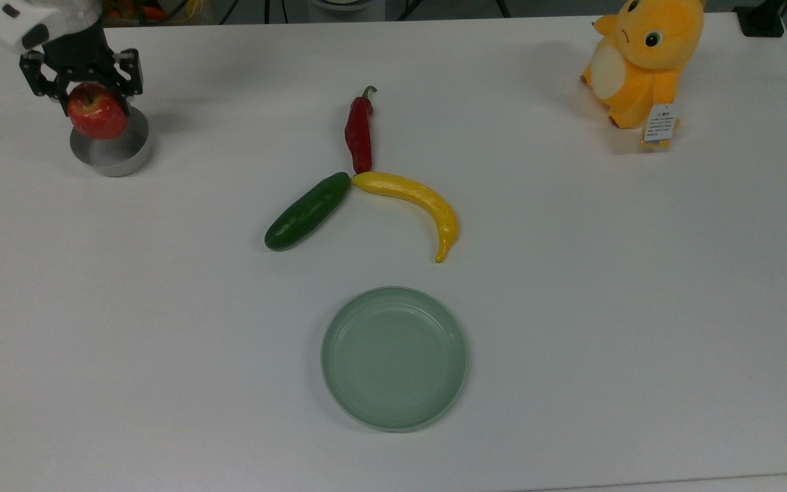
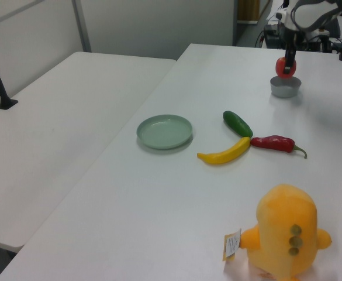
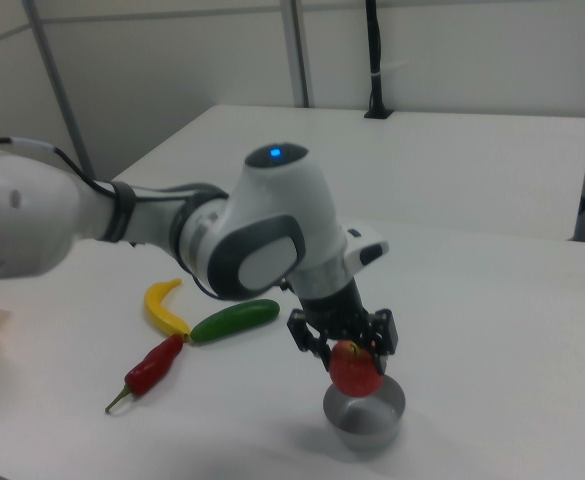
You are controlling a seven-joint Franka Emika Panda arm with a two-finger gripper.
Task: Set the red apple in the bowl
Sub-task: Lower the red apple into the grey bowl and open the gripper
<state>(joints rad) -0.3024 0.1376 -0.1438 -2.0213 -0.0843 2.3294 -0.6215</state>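
Observation:
The red apple (image 1: 98,116) hangs in my gripper (image 1: 93,102), which is shut on it from above. It sits just over the rim of the small grey bowl (image 1: 115,154) near the top view's left edge. In the left view the apple (image 2: 285,67) hovers directly above the bowl (image 2: 285,88) at the far end of the table. From the right view, the apple (image 3: 355,369) is a short way above the bowl (image 3: 367,416), and my gripper (image 3: 345,340) clasps its upper half.
A red chili pepper (image 1: 359,128), a green cucumber (image 1: 307,211) and a yellow banana (image 1: 415,204) meet at mid-table. A pale-green dish (image 1: 393,357) lies nearer the front edge. An orange plush toy (image 1: 641,60) stands at the top view's upper right.

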